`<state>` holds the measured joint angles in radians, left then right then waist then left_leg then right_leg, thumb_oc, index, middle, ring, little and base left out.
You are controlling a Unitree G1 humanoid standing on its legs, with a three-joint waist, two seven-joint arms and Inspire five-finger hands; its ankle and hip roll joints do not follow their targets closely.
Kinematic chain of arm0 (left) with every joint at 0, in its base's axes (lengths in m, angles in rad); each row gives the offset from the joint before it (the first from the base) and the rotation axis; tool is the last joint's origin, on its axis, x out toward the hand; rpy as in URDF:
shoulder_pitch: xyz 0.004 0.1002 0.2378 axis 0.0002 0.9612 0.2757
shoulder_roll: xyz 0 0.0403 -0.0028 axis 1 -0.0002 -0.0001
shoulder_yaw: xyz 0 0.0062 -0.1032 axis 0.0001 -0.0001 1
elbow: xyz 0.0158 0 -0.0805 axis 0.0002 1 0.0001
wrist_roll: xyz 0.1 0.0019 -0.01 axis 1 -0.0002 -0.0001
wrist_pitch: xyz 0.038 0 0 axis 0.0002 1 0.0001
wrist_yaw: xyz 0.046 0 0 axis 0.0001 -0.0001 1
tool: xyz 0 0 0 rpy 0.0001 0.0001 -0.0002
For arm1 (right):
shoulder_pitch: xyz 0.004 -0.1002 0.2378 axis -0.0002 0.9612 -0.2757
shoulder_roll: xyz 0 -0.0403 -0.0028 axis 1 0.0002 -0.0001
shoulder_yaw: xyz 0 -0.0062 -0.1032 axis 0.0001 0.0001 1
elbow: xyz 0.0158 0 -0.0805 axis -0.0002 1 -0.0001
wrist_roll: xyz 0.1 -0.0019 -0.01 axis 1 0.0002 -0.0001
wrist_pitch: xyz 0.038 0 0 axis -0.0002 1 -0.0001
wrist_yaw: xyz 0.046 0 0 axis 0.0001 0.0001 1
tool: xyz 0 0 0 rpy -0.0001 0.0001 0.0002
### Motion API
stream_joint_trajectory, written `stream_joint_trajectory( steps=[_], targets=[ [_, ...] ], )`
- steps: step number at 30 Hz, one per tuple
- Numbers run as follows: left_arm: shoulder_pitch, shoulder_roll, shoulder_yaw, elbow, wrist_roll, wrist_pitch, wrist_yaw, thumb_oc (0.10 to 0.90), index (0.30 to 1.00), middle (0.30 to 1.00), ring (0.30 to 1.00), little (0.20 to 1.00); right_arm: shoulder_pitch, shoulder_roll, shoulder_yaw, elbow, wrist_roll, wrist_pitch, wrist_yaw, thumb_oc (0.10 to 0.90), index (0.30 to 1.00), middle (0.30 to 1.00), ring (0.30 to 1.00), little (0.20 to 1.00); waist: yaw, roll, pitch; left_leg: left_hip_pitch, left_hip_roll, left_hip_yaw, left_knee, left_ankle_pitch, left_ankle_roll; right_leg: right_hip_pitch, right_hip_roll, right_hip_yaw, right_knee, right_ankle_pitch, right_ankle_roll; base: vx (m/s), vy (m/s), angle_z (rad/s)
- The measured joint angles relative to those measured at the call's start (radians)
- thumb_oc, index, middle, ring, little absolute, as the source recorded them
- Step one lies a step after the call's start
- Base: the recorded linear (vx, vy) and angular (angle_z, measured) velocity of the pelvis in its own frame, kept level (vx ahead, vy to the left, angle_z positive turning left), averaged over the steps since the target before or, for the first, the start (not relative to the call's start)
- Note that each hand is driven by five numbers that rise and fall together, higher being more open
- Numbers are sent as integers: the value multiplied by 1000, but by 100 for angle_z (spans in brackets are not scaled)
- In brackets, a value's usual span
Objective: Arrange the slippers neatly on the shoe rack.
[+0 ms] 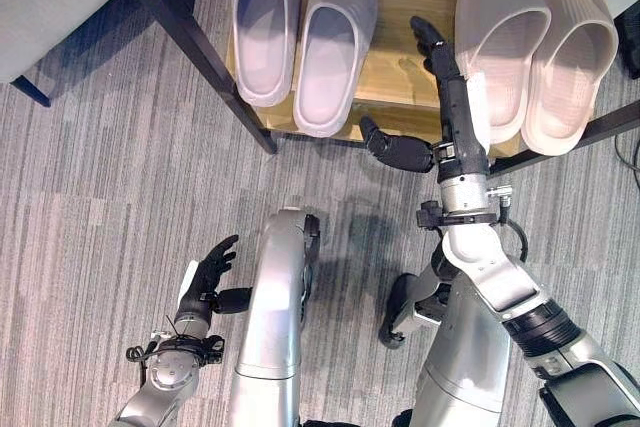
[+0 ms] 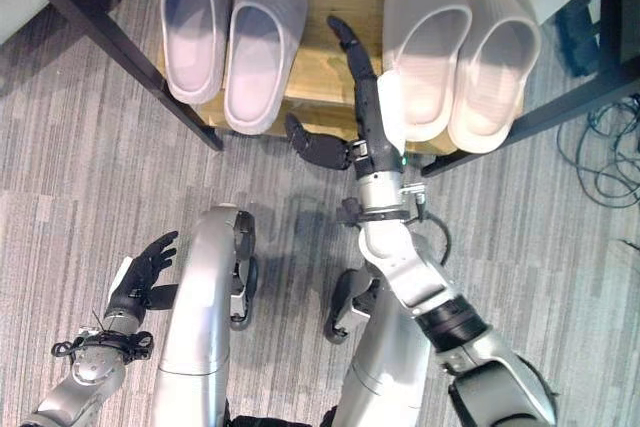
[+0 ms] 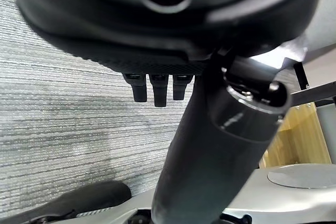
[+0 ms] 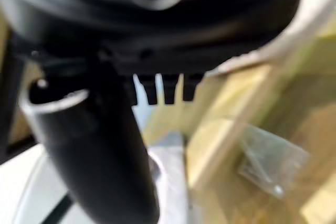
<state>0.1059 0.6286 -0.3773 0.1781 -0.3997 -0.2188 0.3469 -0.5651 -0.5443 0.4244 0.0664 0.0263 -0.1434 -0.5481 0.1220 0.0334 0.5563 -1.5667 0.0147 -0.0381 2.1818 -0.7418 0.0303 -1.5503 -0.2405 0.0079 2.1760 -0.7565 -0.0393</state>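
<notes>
In the upper right of the head views, the right hand (image 1: 447, 72) reaches onto the wooden shoe rack (image 1: 405, 42) with its fingers straight and together, pointing toward the top of the frame, and its thumb (image 1: 392, 148) spread wide to the left over the rack's front edge; it grips nothing. The fingers lie along the left side of the right pair of slippers (image 1: 535, 52), touching or just beside the nearer slipper, which cannot be told apart. The left pair of slippers (image 1: 300, 32) sits side by side at upper centre, well apart from that hand. No writing can be read on the 4 slippers. The left hand (image 1: 208, 277) hangs at lower left over the grey carpet (image 1: 90, 197), fingers relaxed and holding nothing.
</notes>
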Motion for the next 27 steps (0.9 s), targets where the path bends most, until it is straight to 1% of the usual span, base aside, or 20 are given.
stream_joint_trajectory(
  steps=[2, 5, 7, 10, 15, 17, 20, 27],
  targets=[
    [-2, 0, -5, 0, 0, 1, 13, 800, 900, 900, 900, 900, -6, 31, 5, 41, 36, 7, -1, 800, 900, 900, 900, 900, 18, 0, 0, 2, 3, 0, 0, -1, -2, 0, 5, 1, 0, 1, -3, 1, -13, -5],
    [-1, 0, -5, 11, 0, 4, 20, 800, 900, 900, 900, 900, -31, 57, 2, 47, 73, 11, -1, 800, 900, 900, 900, 900, 23, 2, 0, 5, 4, 1, -1, -1, -2, 0, 6, 2, 1, 1, -5, 0, 0, 0],
    [-1, 0, -5, 11, 0, 4, 20, 800, 900, 900, 900, 900, -39, 59, 2, 48, 75, 15, -1, 800, 900, 900, 900, 900, 28, 2, 0, 5, 3, 1, -1, -1, -2, 0, 6, 3, 2, 1, -5, 0, 0, 0],
    [-1, -5, -5, 14, 0, 4, 21, 800, 900, 900, 900, 900, -99, 87, 2, 113, 72, 26, -6, 800, 900, 900, 900, 900, 30, 3, 0, 5, -3, 3, -3, 0, -3, -1, 5, 5, 2, 1, -5, 0, 0, 0],
    [-2, -14, -6, 20, 0, 4, 20, 800, 900, 900, 900, 900, -142, 86, 1, 127, 60, 41, -25, 800, 900, 900, 900, 900, 31, 4, 0, 5, -10, 5, -8, 1, -6, -3, 1, 8, 3, 0, -5, 7, -11, 2],
    [-5, -15, -9, 19, 0, 4, 20, 800, 900, 900, 900, 900, -179, 85, 2, 167, 30, 57, -28, 800, 900, 900, 900, 900, 31, 5, 0, 5, -14, 8, -14, 3, -9, -4, -5, 11, 3, 0, -6, 8, -6, 6],
    [-6, -14, -11, 20, 0, 4, 20, 800, 900, 900, 900, 900, -203, 85, 4, 184, 21, 68, -40, 800, 900, 900, 900, 900, 39, 5, 0, 6, -16, 11, -20, 5, -13, -7, -6, 13, 2, 0, -7, 3, -3, 2],
    [-10, -15, -15, 22, -1, 4, 20, 800, 900, 900, 900, 900, -348, 83, 46, 338, 29, 85, -50, 800, 900, 900, 900, 900, 59, 10, -1, 9, -18, 6, -25, 10, -24, -4, -7, 9, 3, -1, -9, 0, 0, 0]
  ],
)
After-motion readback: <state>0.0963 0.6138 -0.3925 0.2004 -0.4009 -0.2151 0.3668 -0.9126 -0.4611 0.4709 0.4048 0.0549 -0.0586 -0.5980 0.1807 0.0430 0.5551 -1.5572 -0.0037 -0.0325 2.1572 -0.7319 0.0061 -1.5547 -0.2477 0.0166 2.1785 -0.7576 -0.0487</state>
